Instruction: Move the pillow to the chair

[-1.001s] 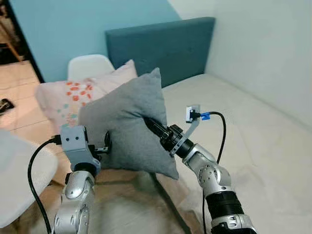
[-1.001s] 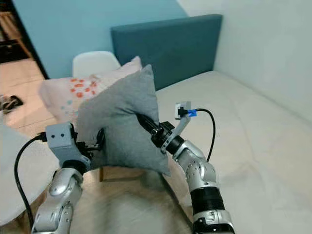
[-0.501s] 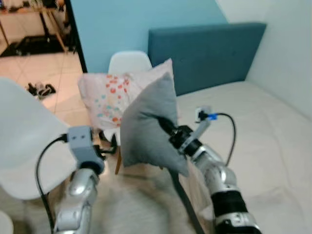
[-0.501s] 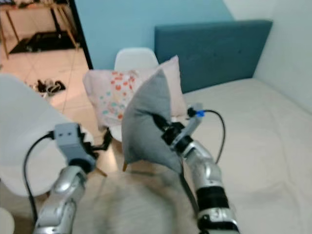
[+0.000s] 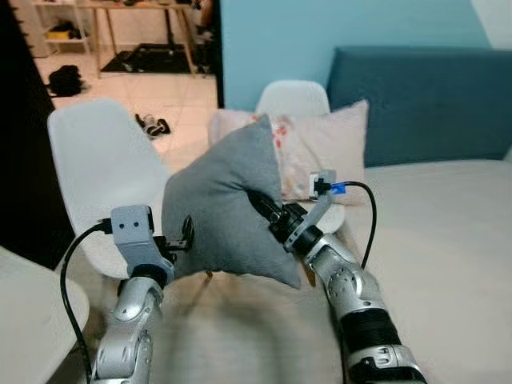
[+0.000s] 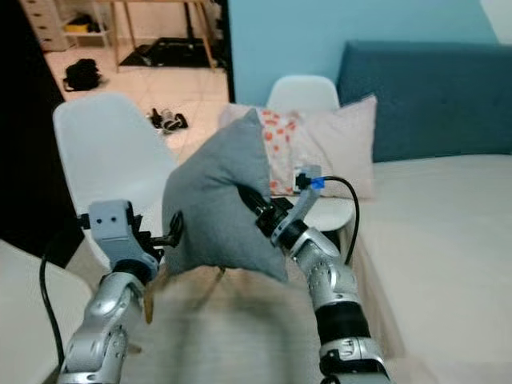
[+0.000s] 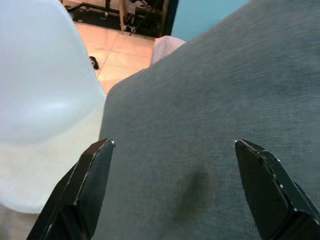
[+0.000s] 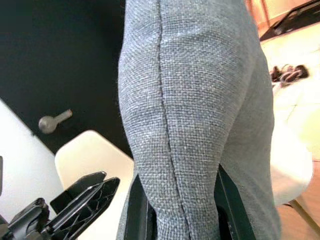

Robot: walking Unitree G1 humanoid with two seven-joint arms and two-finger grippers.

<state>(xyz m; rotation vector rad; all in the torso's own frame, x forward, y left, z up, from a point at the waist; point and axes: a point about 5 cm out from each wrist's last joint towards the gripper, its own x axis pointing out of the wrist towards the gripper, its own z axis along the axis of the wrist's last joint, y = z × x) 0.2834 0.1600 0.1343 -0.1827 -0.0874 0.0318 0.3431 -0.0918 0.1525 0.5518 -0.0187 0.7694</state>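
- Your right pincer (image 5: 258,202) is clenched on the grey pillow (image 5: 224,208), its two black fingers (image 8: 142,210) pinching a fold of the fabric along the seam.
- Your left pincer (image 5: 186,237) is spread wide, with the fingers (image 7: 82,187) apart and their tips at the pillow's cloth on the side opposite the right pincer; it grips nothing.
- The grey pillow hangs in the air between your two arms, held up off the bed (image 5: 448,240), with one corner pointing upward.
- A white chair (image 5: 104,176) stands just behind and to the left of the pillow; the pillow is not on its seat.
- A second white chair (image 5: 292,98) stands farther back beside the blue headboard (image 5: 424,104), with a pink patterned pillow (image 5: 320,148) propped on it.
- Shoes (image 5: 152,124) lie on the tiled floor (image 5: 180,92) beyond the chairs.
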